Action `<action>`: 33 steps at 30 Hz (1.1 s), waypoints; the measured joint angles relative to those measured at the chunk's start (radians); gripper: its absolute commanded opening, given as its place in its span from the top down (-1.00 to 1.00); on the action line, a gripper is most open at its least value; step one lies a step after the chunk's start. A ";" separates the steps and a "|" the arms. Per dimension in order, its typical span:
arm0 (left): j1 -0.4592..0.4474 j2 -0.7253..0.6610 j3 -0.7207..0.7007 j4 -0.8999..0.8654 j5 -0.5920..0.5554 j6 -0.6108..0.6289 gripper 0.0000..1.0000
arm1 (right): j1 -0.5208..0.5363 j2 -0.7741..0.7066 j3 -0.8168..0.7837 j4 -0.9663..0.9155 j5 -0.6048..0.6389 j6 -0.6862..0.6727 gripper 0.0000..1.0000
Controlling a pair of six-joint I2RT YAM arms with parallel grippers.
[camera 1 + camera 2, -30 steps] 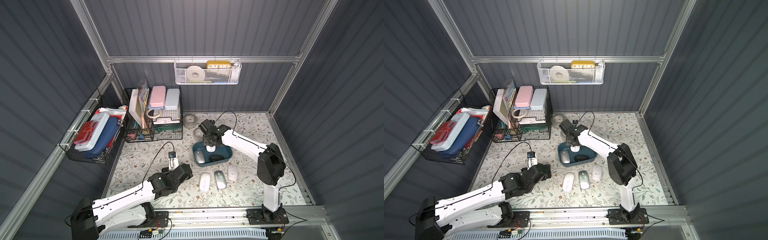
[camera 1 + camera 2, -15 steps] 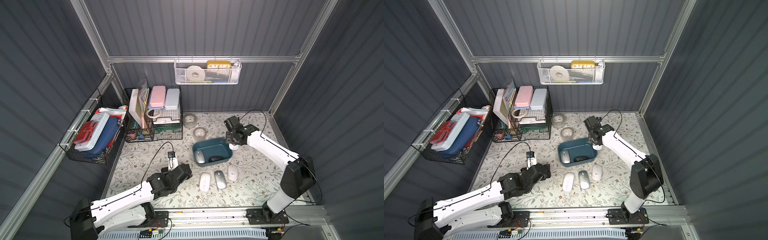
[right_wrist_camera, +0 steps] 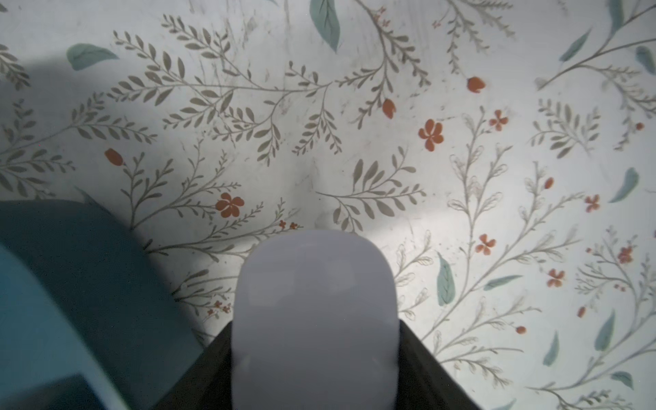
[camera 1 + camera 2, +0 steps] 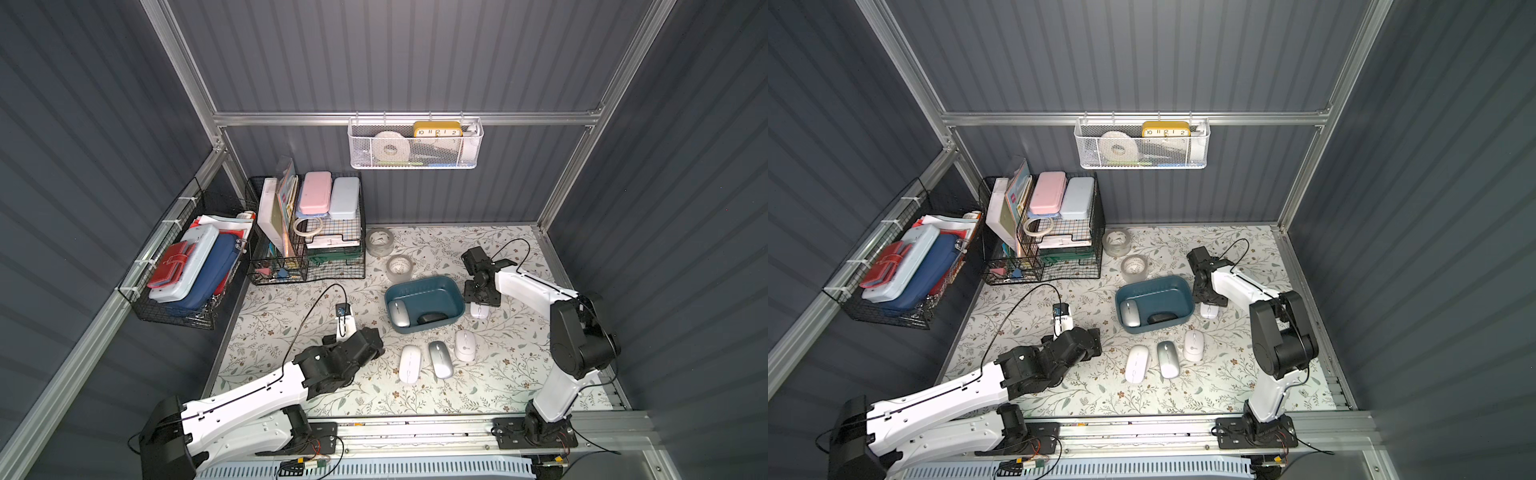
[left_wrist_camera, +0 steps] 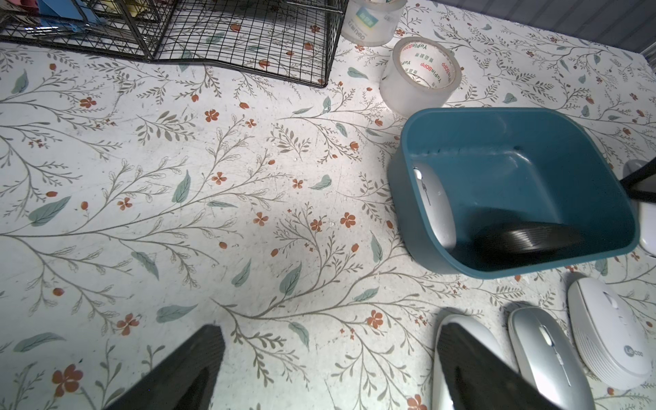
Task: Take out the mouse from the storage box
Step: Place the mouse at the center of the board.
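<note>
- Right pincer [image 3: 314,337] is clenched on a white mouse [image 3: 314,284], with one dark jaw against each long side.
- Left pincer [image 5: 330,330] is spread wide and grasps nothing, well above the counter [image 4: 291,316].
- That white mouse is smooth, pale and rounded, and its end juts out past the jaws.
- The storage box [image 4: 432,293] is a shallow dark teal tub with rounded corners. A silver mouse [image 4: 398,312] and a black mouse [image 4: 432,318] lie inside it.
- The counter wears a leaf-and-flower print. Dark ribbed walls [image 4: 415,62] in an aluminium frame close the space, and a white mesh basket [image 4: 415,145] hangs on the back rail.
- The held mouse is outside the box, just beside its right wall. It is low over the counter, perhaps touching it; the views do not settle that.
</note>
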 measured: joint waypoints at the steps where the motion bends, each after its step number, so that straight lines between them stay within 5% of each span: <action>1: 0.000 0.000 0.000 -0.002 0.000 0.000 -0.99 | 0.000 0.008 0.000 0.005 -0.003 0.000 -0.26; 23: 0.000 0.000 0.000 -0.010 0.000 -0.001 -0.99 | -0.037 0.101 -0.024 0.079 -0.049 0.011 -0.50; 33: 0.000 -0.002 0.000 -0.011 0.000 -0.008 -0.99 | -0.023 -0.065 -0.026 0.003 -0.037 0.042 -0.55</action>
